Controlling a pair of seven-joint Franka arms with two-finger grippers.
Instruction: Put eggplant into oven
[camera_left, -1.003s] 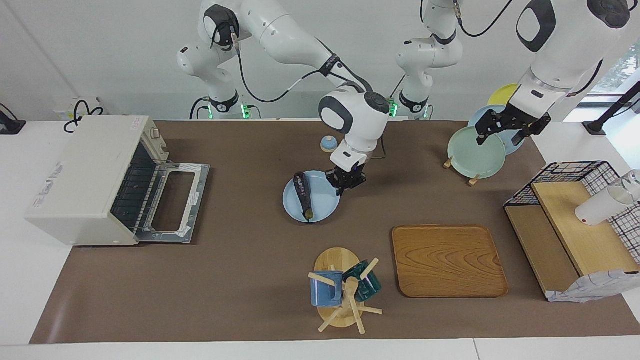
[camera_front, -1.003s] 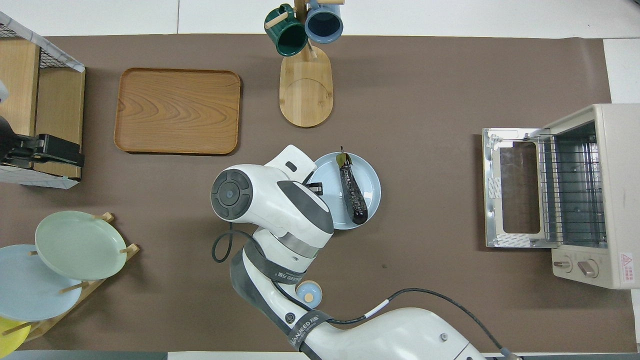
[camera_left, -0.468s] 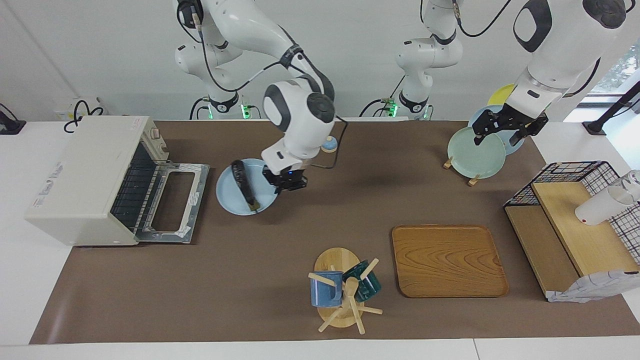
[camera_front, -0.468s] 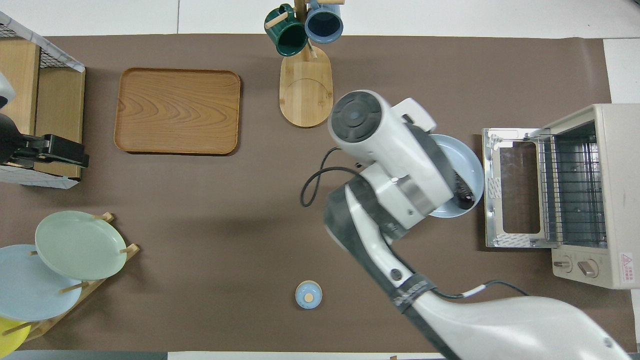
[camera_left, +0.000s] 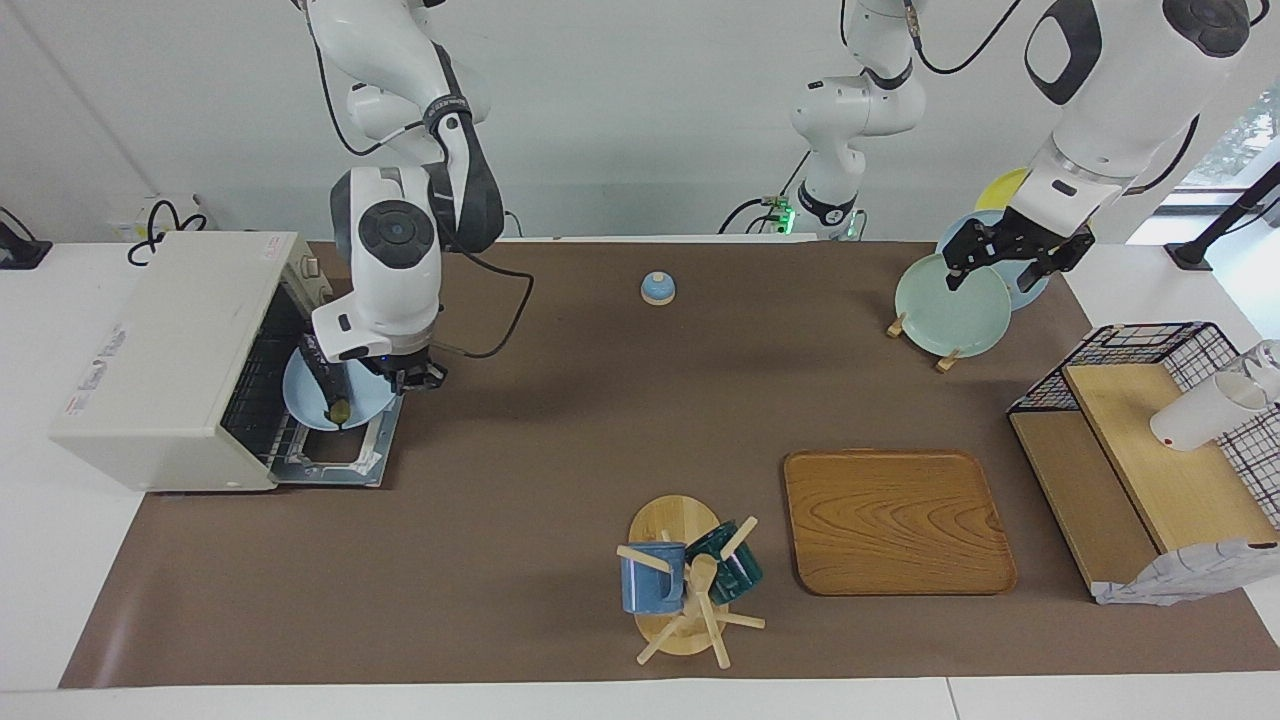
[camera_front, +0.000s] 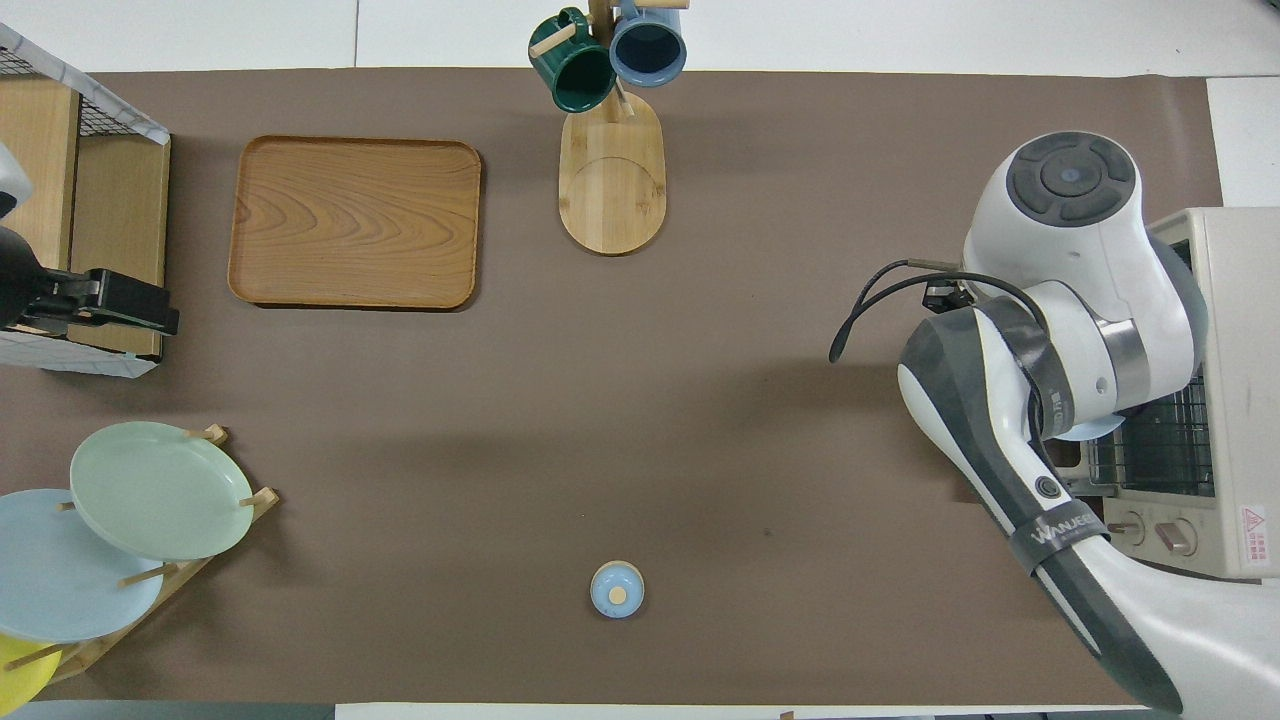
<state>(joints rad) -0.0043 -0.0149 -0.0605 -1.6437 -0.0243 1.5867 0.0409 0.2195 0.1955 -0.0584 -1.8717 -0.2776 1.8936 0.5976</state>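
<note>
Plate (camera_left: 360, 405) with eggplant (camera_left: 327, 380) has moved over oven (camera_left: 165, 355) door; right gripper (camera_left: 413, 376) is clamping plate rim; left gripper (camera_left: 1005, 262) is waiting, spread.

Bright, even light from above; soft shadows fall under the arms; focus sharp.

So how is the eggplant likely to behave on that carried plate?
The eggplant lies loose on the pale blue plate held by the right gripper, so it may roll if tilted. Its glossy skin suggests sliding. It looks stiff.
</note>
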